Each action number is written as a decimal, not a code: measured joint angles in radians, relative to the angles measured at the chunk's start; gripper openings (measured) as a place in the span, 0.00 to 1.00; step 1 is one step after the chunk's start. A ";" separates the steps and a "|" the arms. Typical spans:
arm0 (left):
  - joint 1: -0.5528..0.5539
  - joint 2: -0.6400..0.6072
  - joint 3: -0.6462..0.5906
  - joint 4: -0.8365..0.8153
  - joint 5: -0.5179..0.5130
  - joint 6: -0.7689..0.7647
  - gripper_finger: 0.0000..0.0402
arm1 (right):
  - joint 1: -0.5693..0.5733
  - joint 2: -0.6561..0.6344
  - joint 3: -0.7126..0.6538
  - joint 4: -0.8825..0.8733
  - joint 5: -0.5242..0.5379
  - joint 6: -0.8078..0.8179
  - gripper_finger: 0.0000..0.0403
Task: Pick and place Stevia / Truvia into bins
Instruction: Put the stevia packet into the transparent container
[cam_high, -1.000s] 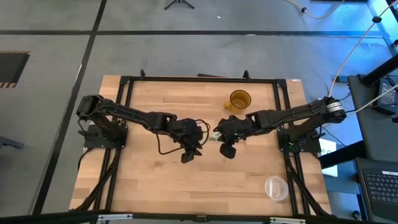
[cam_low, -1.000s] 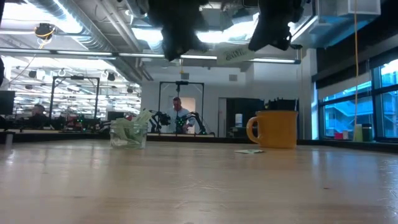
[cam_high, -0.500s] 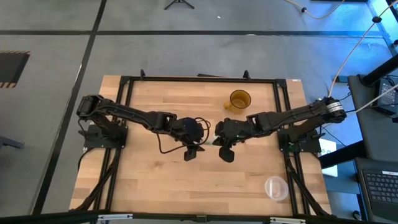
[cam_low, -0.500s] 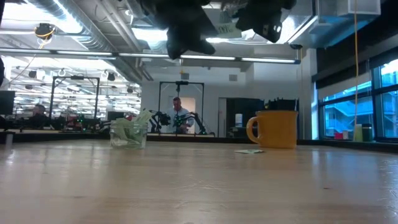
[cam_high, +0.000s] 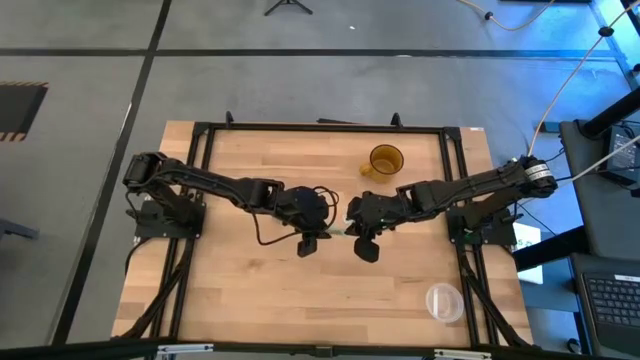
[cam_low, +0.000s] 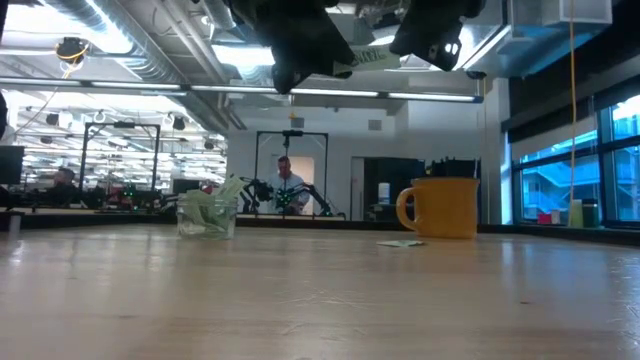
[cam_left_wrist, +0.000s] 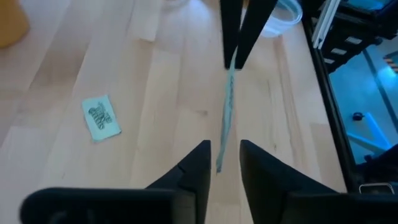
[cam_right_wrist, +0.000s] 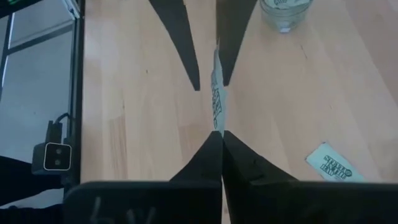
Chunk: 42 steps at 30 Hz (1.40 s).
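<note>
In the centre of the high view, the two dark arms meet tool to tool above the wooden tabletop (cam_high: 250, 290). The right tool (cam_right_wrist: 219, 134) is clenched on one end of a small white paper packet with green print (cam_right_wrist: 217, 102). The packet stands on its edge between the two arms, so its free end points at the left arm. The left tool (cam_left_wrist: 222, 165) has its fingers parted, and this free end lies in the gap between them, not yet pinched. I judge this to be a handover in the air.

A second white and green packet (cam_left_wrist: 102, 117) lies flat on the tabletop near the yellow ceramic mug (cam_low: 443, 208), at centre right of the low view. The small round clear glass cup (cam_low: 207, 216), the bin, stands at centre left of the low view and already holds several packets. In the high view the left arm covers it.

There is much free room. Both tools hang high, well above the cup and the mug. The wide clear plastic container (cam_high: 444, 301) sits far away at the lower right of the high view. The black frame rails run only along the tabletop edges.
</note>
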 joint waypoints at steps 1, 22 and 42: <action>0.000 0.000 0.000 0.008 0.001 0.001 0.18 | 0.000 0.000 0.000 0.000 0.000 0.000 0.00; -0.001 -0.006 0.001 0.010 0.043 0.026 0.01 | 0.001 -0.001 0.000 0.000 -0.057 -0.012 0.11; 0.031 -0.204 -0.008 -0.796 -0.285 0.033 0.01 | -0.009 -0.034 0.000 -0.202 -0.025 -0.048 0.33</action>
